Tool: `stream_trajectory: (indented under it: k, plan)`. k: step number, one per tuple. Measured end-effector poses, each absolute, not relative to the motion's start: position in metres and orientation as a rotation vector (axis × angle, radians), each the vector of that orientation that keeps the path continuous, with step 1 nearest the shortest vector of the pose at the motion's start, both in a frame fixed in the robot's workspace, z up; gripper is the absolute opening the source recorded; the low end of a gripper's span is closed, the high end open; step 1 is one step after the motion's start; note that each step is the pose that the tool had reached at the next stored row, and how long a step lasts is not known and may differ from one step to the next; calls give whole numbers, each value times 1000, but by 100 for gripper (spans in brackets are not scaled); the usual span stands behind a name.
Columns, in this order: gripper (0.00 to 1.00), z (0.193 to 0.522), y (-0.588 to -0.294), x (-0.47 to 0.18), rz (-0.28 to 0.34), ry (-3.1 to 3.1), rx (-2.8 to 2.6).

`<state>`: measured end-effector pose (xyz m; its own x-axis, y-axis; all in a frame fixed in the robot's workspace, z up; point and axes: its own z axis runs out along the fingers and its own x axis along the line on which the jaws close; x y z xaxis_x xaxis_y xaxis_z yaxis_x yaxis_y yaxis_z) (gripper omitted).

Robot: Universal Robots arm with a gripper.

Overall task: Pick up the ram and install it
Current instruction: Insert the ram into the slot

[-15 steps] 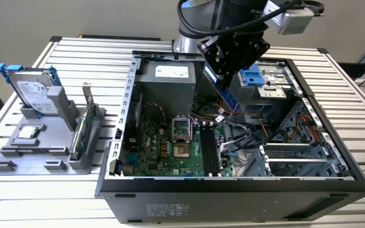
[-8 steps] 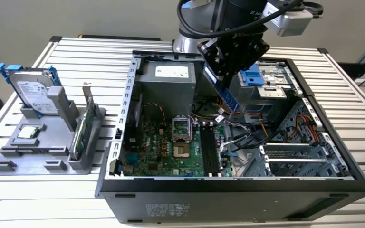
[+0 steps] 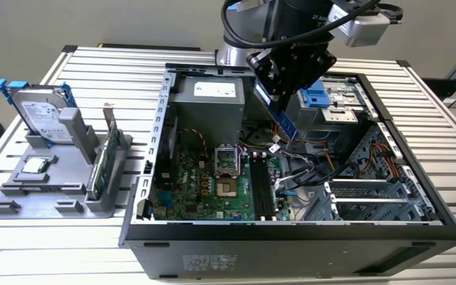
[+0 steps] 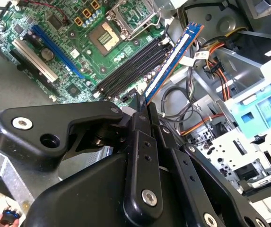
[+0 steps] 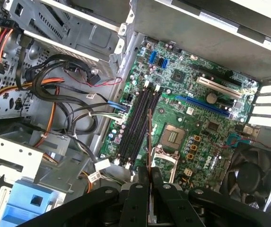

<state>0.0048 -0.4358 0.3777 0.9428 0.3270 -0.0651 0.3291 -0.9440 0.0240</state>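
Gripper [image 3: 285, 110] is clamped on the ram [image 3: 284, 123] — blue stick pinched edge-on between the black fingers [image 4: 141, 124], hanging tilted over the open PC case [image 3: 386, 228] in the upper middle of the exterior view. The ram's free end points down into the case, above the cable bundle [image 3: 307, 163] and just to the exterior view's right of the memory slots [image 3: 261, 187]; it sits above the board, not in a slot.

In the second wrist view the ram [image 4: 174, 60] runs from the fingertips toward the upper right of the frame, blue face and gold contact edge visible, the black slots [image 4: 135, 66] lying beside it on the green motherboard [image 4: 78, 52]. In the first wrist view it shows as a thin edge [image 5: 149, 142] rising from the gripper [image 5: 148, 177], lined up roughly parallel with the slots [image 5: 140, 120] — the CPU socket [image 5: 172, 137] just beside them.

Left of the case in the exterior view: grey fixture [image 3: 50, 190] on the slatted table [image 3: 22, 237], holding the silver hard drive [image 3: 44, 116] with blue rails and a green card [image 3: 105, 160] standing upright.
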Motion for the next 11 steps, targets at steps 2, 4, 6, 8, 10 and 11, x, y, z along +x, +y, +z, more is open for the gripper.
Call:
stream_trajectory:
  k: [2,4,6,8,10,11]
  plan:
    - [0,377,-436,5,-94,517,3062]
    - [0,376,-436,5,-94,517,3062]
    - [0,376,-436,5,-94,517,3062]
    - [0,376,-436,5,-94,517,3062]
    - [0,375,-436,5,-94,517,3062]
    - [0,375,-436,5,-94,517,3062]
